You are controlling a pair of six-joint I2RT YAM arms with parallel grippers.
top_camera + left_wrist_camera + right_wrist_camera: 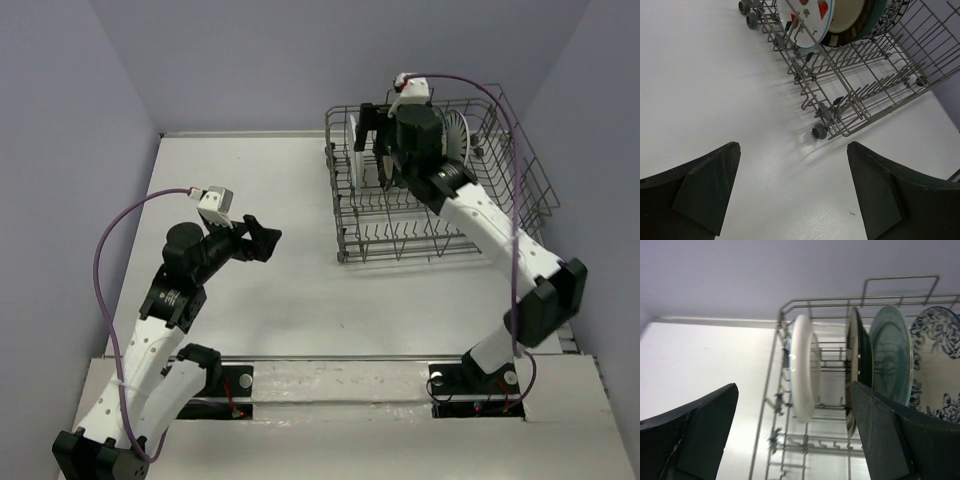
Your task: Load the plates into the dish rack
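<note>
The grey wire dish rack [410,236] stands at the back right of the table. Several plates stand upright in it. In the right wrist view I see a white plate [802,375] edge-on, a dark-rimmed one [858,357], a teal one [891,352] and a blue-floral one [937,352]. A striped plate [456,134] shows behind the right arm. My right gripper [794,387] hangs open over the rack [820,302], fingers clear of the white plate. My left gripper [262,240] is open and holds nothing, above bare table left of the rack [850,85].
The rack has small wheels [819,131] at its near corner and raised handle loops [900,282] at the back. Grey walls close in the table behind and to both sides. White tabletop [250,170] lies left of the rack.
</note>
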